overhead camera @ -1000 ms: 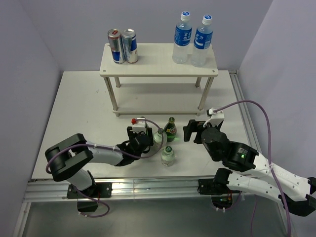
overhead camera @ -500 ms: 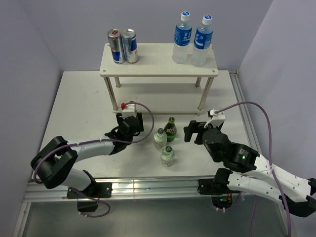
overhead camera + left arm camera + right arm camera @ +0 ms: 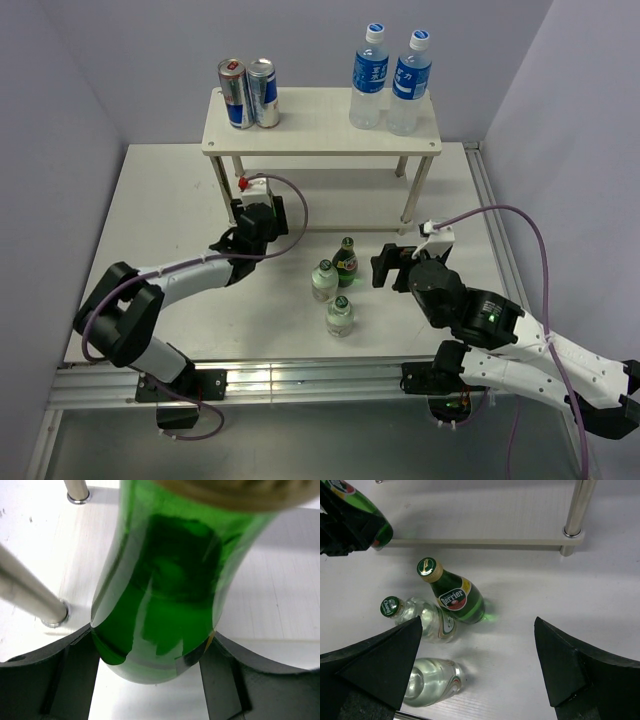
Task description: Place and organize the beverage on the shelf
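1. Green glass bottle (image 3: 160, 590) is clamped low on its body between the fingers of the left gripper (image 3: 262, 218). It sits at the near left corner of the shelf (image 3: 320, 128), close by a round leg (image 3: 35, 592). Whether its base touches the lower board cannot be told.
2. From above, the wrist hides that bottle almost wholly. In the left wrist view its cap is a blur cut off at the top edge, and the right wrist view crops its label.
3. Right gripper (image 3: 477, 627) hangs wide apart and empty, just right of three bottles standing on the table (image 3: 160, 210).
4. Of these, a green Perrier bottle (image 3: 455, 597) stands farthest and a clear green-capped bottle (image 3: 427, 620) is near-left of it. A second clear bottle (image 3: 432, 682) stands nearest, its cap hard to make out.
5. On the top board stand two cans (image 3: 237, 95) at the left and two blue-labelled water bottles (image 3: 369, 75) at the right.
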Robot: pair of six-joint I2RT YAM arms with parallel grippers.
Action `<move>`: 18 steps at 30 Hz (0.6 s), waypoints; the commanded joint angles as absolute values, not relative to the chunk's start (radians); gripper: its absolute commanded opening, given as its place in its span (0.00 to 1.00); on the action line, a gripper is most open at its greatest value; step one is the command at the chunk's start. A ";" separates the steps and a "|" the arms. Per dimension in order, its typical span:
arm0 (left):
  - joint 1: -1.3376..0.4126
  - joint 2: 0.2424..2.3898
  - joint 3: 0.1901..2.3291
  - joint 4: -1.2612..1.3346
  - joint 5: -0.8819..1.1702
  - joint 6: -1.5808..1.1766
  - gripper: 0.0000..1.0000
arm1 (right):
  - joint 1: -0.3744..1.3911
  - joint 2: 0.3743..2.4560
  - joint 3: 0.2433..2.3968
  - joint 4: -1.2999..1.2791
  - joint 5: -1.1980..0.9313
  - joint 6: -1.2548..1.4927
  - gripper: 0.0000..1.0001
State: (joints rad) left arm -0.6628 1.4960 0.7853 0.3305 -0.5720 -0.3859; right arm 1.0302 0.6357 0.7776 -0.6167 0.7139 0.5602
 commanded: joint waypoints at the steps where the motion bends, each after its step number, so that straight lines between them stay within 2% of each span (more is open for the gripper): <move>1: -0.626 1.517 0.882 0.508 -0.557 -0.357 0.00 | 1.037 0.646 0.770 -0.572 0.723 0.558 1.00; 17: -0.505 1.770 1.022 0.555 -0.505 -0.374 0.00 | 1.035 0.632 0.752 -0.587 0.729 0.572 1.00; 18: -0.503 1.776 1.029 0.551 -0.506 -0.374 0.03 | 1.035 0.630 0.752 -0.589 0.729 0.574 1.00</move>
